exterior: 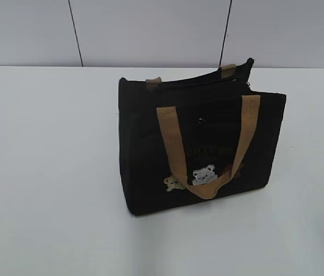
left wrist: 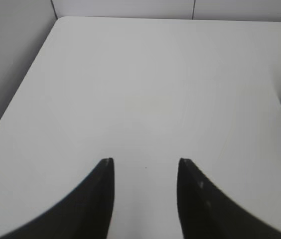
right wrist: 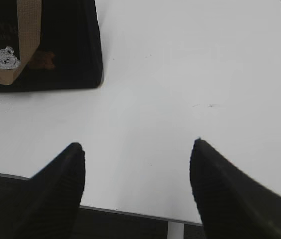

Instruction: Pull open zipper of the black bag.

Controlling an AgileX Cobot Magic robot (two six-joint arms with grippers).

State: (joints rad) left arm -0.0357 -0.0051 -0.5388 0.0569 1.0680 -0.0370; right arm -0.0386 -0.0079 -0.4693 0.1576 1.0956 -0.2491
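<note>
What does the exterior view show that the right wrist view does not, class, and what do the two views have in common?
Only the exterior view shows the whole black bag, its top edge, the rear tan handle and the grey wall behind; no gripper appears there.

Only the right wrist view shows the right gripper, its jaws open over bare tabletop and holding nothing, plus the table's near edge.

Both show the white table, the bag's front with the front tan handle hanging down and the white bear patch. The zipper's pull tab is not clearly visible in either.
</note>
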